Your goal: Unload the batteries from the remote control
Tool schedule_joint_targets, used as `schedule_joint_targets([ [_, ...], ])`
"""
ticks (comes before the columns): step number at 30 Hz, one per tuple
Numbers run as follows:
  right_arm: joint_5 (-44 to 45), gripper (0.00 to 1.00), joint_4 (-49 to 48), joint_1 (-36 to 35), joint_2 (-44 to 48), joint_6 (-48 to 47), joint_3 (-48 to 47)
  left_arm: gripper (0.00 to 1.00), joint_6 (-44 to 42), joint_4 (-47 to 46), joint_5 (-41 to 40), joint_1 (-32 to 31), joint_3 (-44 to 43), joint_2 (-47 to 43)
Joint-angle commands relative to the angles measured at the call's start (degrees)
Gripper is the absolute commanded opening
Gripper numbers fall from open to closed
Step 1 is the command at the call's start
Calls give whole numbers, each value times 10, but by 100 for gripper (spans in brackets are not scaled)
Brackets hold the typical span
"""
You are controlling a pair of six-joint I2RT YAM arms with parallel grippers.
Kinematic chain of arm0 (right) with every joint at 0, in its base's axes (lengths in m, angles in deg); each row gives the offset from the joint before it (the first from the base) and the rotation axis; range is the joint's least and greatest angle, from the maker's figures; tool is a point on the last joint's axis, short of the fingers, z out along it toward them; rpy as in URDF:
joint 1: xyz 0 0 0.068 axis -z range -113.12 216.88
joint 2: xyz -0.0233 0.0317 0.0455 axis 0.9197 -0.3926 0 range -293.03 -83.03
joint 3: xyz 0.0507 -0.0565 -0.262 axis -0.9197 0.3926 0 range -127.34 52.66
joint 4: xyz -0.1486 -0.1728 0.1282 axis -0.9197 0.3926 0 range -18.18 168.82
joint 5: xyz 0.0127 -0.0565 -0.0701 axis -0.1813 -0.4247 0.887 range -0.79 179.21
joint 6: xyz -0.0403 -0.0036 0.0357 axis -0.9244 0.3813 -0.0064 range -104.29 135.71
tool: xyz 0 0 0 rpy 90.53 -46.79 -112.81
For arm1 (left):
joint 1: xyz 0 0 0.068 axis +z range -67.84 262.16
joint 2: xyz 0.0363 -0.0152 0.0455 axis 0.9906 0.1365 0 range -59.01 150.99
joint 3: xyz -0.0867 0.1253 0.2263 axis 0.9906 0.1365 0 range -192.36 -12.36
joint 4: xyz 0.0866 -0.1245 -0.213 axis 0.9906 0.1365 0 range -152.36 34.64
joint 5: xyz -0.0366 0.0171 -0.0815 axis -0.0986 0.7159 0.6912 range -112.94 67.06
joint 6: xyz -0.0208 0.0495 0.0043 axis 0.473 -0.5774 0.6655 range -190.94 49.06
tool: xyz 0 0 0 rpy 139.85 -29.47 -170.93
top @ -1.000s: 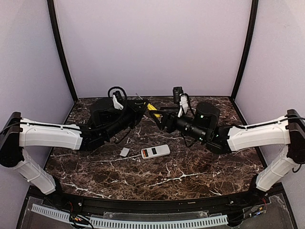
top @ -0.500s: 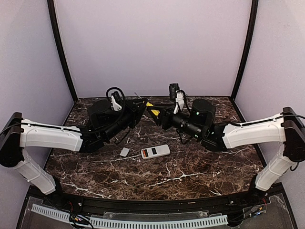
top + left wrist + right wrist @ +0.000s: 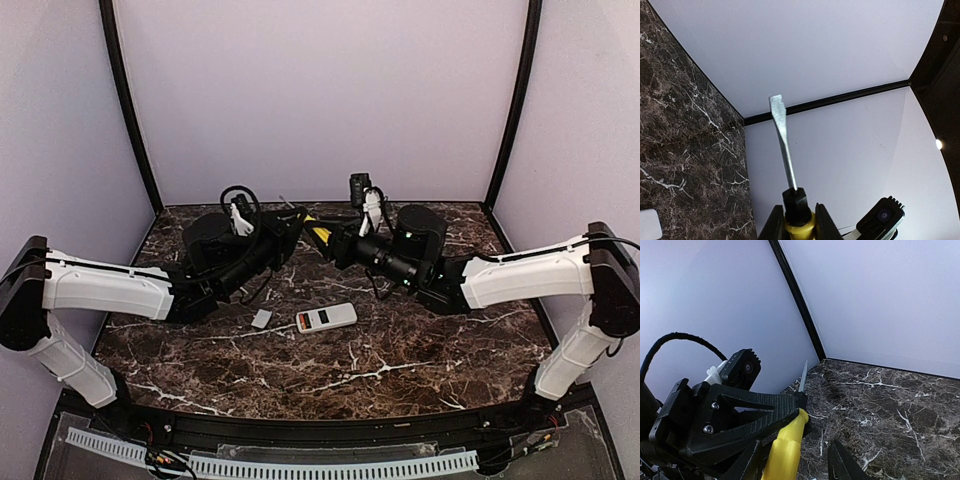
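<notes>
The remote control (image 3: 326,318), a flat white bar with a dark window, lies on the marble in the middle of the top view. Batteries show in its open compartment. My left gripper (image 3: 297,222) (image 3: 798,207) is raised at the back and shut on a yellow-handled screwdriver (image 3: 318,232) (image 3: 783,147), just behind its black collar; the blade points up and away. My right gripper (image 3: 335,245) (image 3: 795,445) faces it. Its jaws straddle the yellow handle (image 3: 785,452), open, with a gap on the right side.
A small white square cover piece (image 3: 261,319) lies just left of the remote. The purple back wall (image 3: 320,100) and black corner posts (image 3: 128,110) stand close behind both grippers. A white corner (image 3: 650,224) of something shows at the left wrist view's bottom left.
My right gripper has moved up and left to the screwdriver handle and its jaws have narrowed around it. The left gripper has kept its hold, shifting slightly.
</notes>
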Motion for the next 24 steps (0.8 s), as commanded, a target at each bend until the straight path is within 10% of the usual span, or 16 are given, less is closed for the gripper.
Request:
schedule_joint_targets([
  [1, 1, 42, -7, -4, -9, 12, -16, 0, 0, -23, -10, 3, 9, -21],
  [24, 3, 35, 12, -4, -22, 24, -34, 0, -15, -37, -12, 2, 13, -23],
])
